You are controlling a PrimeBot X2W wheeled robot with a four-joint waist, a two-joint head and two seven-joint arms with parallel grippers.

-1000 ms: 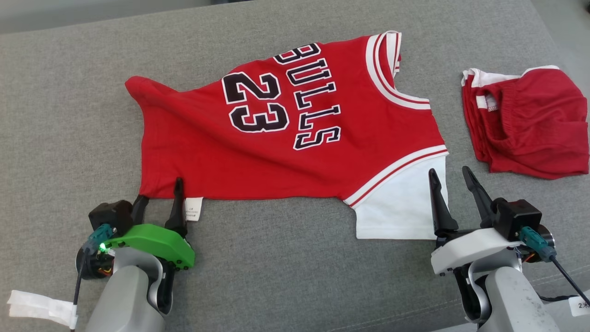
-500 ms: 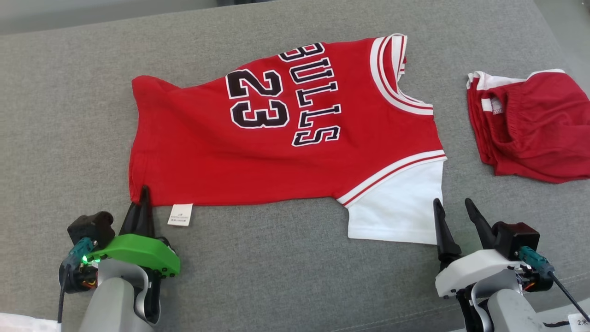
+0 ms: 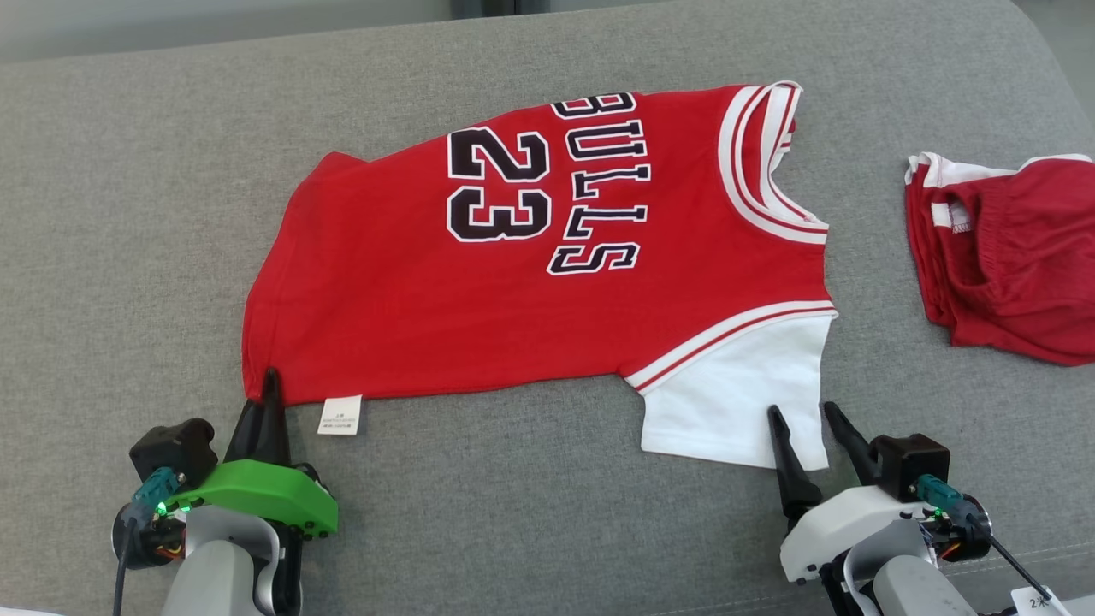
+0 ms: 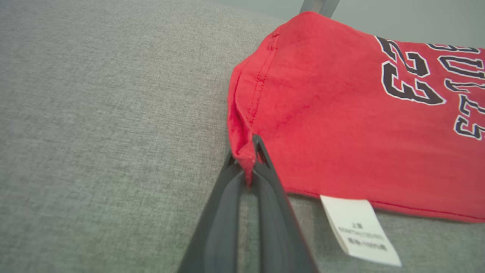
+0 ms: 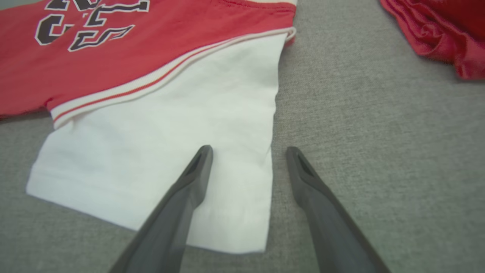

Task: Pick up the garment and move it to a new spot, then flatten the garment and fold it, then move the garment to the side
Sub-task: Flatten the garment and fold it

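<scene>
Left tool (image 3: pixel 267 387) pinches jersey (image 3: pixel 479 316) corner; right tool (image 3: pixel 802 411) agape.

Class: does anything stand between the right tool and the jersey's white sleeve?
Nothing visible does. The open right tool straddles the side edge of the white sleeve, one finger over cloth, one over the grey cushion.

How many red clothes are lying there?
2. The red jersey lies spread out in the middle. The crumpled red shorts lie apart from it at the right edge, partly cut off by the picture.
</scene>
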